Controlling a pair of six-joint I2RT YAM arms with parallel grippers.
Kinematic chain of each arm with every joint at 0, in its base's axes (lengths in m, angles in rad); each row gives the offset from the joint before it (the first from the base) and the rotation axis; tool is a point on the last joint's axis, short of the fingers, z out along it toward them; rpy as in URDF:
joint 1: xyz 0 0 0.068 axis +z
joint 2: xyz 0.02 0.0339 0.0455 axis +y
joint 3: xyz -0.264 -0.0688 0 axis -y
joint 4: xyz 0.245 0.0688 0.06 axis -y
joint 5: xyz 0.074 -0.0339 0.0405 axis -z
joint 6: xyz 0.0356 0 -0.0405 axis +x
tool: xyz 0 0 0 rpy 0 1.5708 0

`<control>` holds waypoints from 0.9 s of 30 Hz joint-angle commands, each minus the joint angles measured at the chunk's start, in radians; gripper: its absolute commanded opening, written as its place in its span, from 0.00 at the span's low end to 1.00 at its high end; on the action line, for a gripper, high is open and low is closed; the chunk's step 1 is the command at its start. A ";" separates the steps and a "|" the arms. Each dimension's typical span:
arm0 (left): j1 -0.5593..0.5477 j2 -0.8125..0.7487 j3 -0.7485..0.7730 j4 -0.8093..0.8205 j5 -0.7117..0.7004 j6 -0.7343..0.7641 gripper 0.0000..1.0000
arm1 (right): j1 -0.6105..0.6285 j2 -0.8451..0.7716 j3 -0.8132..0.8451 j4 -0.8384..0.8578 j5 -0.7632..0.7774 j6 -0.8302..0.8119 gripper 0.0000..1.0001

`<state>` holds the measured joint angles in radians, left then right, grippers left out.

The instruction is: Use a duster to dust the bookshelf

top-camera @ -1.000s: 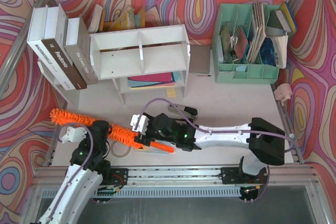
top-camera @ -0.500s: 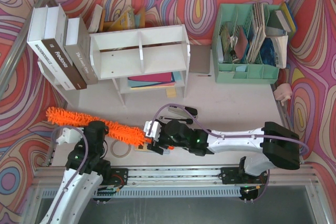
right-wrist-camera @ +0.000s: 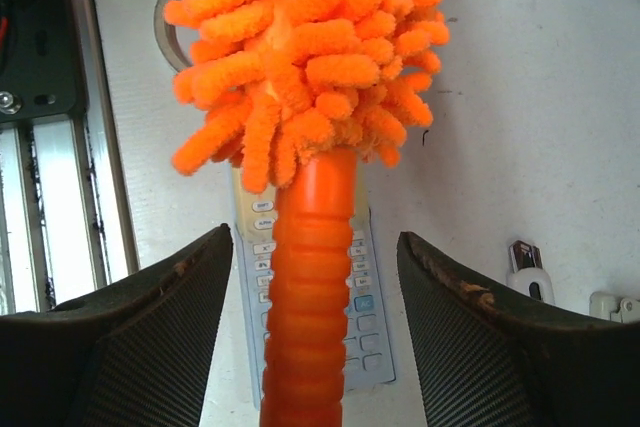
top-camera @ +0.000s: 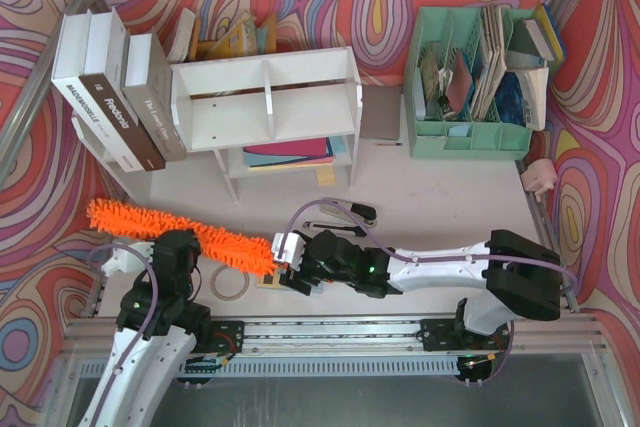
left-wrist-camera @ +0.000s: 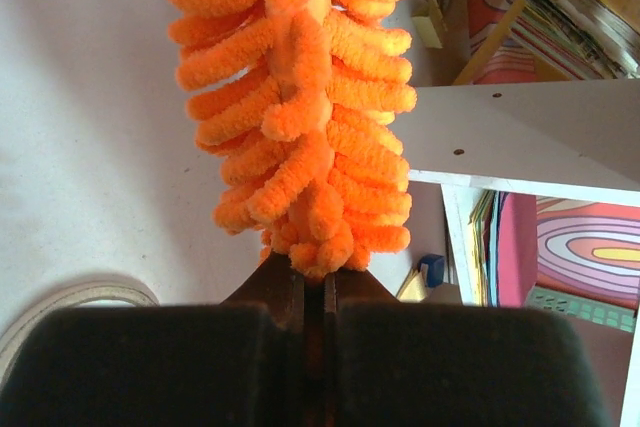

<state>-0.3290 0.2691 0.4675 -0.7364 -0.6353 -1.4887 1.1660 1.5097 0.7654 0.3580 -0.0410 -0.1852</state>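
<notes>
Pinching the duster point(top-camera: 130, 219) in its fluff, the left gripper point(left-wrist-camera: 312, 287) is clamped tight near the tabletop's near-left corner. The right gripper point(right-wrist-camera: 315, 247) gapes wide around the handle. The duster has slid leftward, so a handover seems under way, and the bookshelf point(top-camera: 265, 97) at the far edge is undusted.

Your two arms point(top-camera: 440, 269) are white with black joints (a lilac cable point(top-camera: 325, 202) trails each); fingers point(right-wrist-camera: 150, 337) black, mesh-textured.
</notes>
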 commanded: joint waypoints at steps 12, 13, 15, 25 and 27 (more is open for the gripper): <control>0.004 -0.004 0.039 0.027 0.078 -0.037 0.00 | 0.008 0.090 0.070 0.063 0.080 0.008 0.59; 0.004 -0.002 0.039 0.027 0.083 -0.039 0.00 | 0.008 0.095 0.073 0.065 0.084 0.008 0.59; 0.004 0.001 0.039 0.027 0.092 -0.043 0.00 | 0.007 0.104 0.079 0.069 0.095 0.007 0.57; 0.004 -0.006 0.039 0.020 0.130 -0.071 0.00 | 0.007 0.130 0.104 0.074 0.116 0.002 0.42; 0.004 -0.002 0.039 0.015 0.132 -0.073 0.00 | 0.007 0.128 0.107 0.074 0.111 -0.003 0.36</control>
<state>-0.3237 0.2722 0.4786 -0.7395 -0.5804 -1.5192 1.1725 1.6249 0.8295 0.3866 0.0391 -0.1825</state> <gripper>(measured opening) 0.054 0.491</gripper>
